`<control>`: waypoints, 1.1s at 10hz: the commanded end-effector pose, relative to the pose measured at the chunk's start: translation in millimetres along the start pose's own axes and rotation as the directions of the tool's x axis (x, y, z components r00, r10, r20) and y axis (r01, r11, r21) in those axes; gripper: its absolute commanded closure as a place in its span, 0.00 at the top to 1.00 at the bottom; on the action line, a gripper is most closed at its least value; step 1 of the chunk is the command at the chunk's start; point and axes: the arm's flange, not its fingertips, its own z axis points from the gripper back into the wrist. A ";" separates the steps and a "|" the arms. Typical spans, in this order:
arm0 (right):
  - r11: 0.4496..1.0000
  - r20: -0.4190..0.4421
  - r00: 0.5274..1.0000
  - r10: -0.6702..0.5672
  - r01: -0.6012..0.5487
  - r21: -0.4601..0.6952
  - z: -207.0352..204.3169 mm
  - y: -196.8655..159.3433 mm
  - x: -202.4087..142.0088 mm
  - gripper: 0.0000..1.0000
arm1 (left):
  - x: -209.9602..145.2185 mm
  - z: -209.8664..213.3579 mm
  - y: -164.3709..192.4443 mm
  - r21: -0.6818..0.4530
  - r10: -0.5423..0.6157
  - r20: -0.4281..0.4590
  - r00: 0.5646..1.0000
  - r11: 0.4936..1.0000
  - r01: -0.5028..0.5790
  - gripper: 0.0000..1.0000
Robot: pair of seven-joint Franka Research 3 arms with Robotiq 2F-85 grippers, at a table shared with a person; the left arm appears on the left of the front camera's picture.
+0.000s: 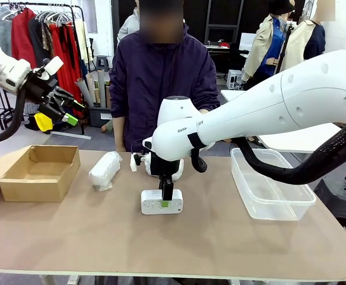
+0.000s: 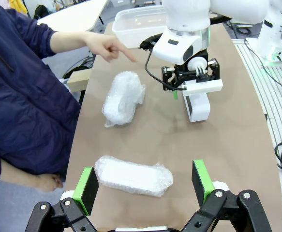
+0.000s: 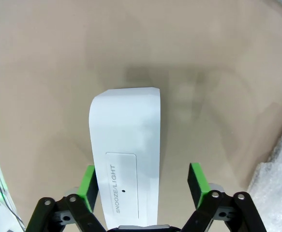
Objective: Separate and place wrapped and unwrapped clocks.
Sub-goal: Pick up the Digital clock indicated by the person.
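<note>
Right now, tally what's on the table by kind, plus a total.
Oblong white bubble-wrap bundles: 2
Bare white rectangular plastic clock: 1
Open brown cardboard box: 1
Clear plastic tub: 1
Total: 5

Bare white clock (image 1: 161, 202) upright, snooze bar up, mid-frame. First bubble-wrap bundle (image 1: 105, 170) left of it; second bundle (image 2: 124, 98) centre-left, left wrist view.
</note>
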 end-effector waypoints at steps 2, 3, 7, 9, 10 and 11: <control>0.998 0.012 0.998 0.055 -0.055 -0.016 1.8 0.1 1.3 0.40 | 0.3 0.7 0.4 0.003 -0.001 0.000 1.000 1.000 0.001 1.00; 0.999 0.020 0.998 0.053 -0.053 -0.007 0.0 1.8 1.4 0.20 | 0.3 0.7 0.4 0.003 -0.001 0.000 1.000 1.000 0.001 1.00; 0.996 0.037 0.996 0.085 -0.085 0.009 6.6 7.4 6.2 0.00 | 0.3 0.7 0.4 0.003 -0.001 0.000 1.000 1.000 0.001 1.00; 0.996 0.059 0.994 0.087 -0.087 -0.005 24.8 9.5 9.5 0.00 | 0.3 0.7 0.4 0.003 -0.001 0.000 1.000 1.000 0.001 1.00; 0.997 0.071 0.994 0.083 -0.083 -0.013 43.4 10.5 14.6 0.00 | 0.3 0.7 0.4 0.003 -0.001 0.000 1.000 1.000 0.001 1.00; 0.997 0.104 0.992 0.078 -0.078 -0.006 64.0 11.7 18.2 0.00 | 0.3 0.7 0.4 0.003 -0.001 0.000 1.000 1.000 0.001 1.00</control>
